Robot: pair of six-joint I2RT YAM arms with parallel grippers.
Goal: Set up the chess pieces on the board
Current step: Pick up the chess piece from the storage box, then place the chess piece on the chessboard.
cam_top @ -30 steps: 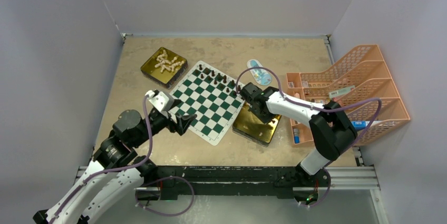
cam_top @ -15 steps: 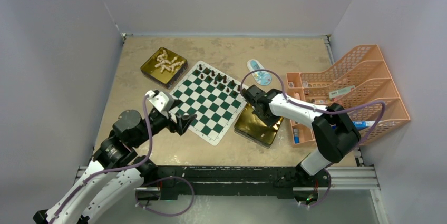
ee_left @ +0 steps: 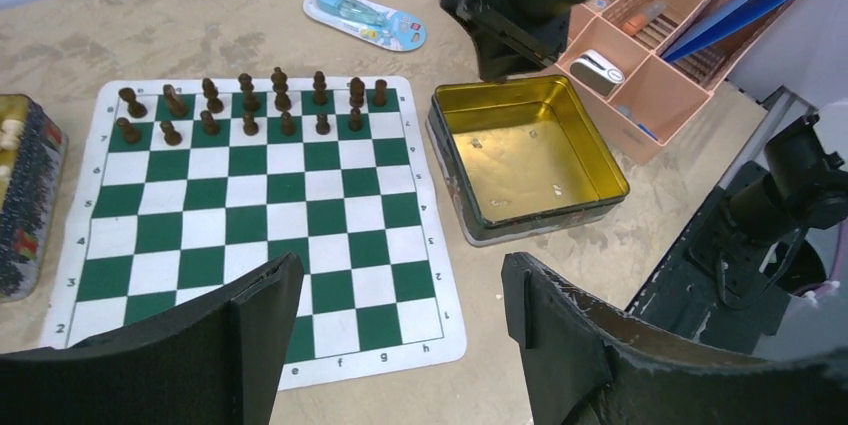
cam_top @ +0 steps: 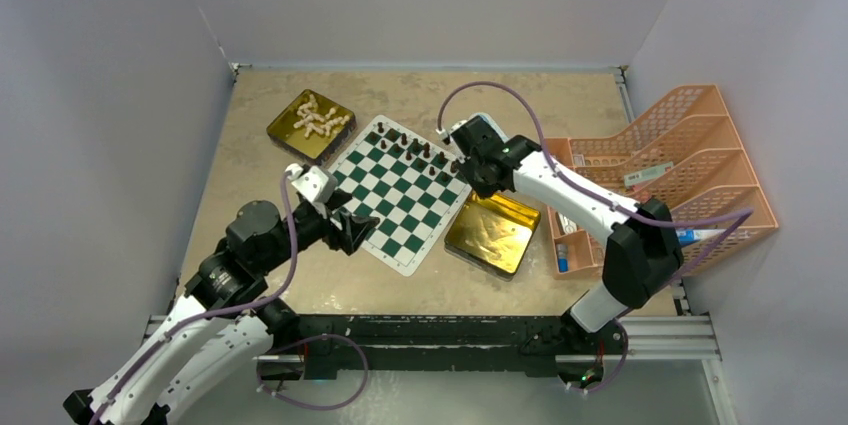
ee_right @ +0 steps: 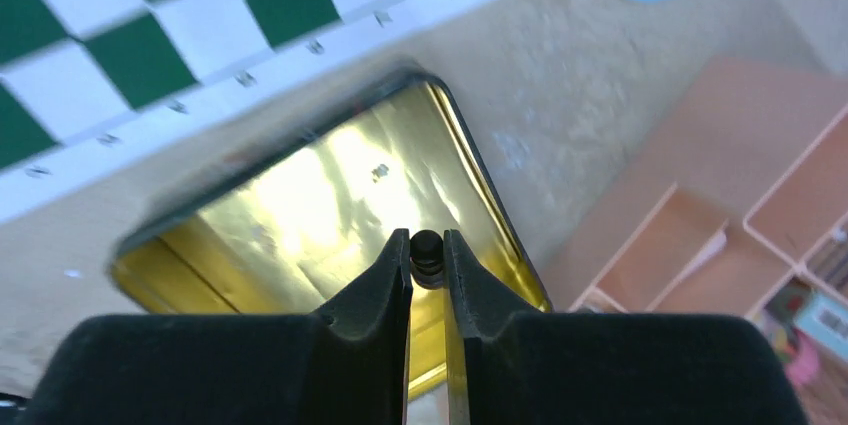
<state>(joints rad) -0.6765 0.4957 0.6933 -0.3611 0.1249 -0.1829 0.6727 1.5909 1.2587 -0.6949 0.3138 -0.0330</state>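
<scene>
Slippage is risked beside the board (cam_top: pixel 395 207): dark chess piece (ee_right: pixel 427 255) clenched only by its head in right gripper (ee_right: pixel 428 237), left gripper (ee_left: pixel 400 267) spread empty.

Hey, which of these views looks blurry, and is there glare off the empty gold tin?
Right wrist view: board and gold tin smeared, bright glare on the tin's floor; right gripper and the dark piece it pinches look sharp. Left wrist and top views: crisp, evenly lit.
</scene>
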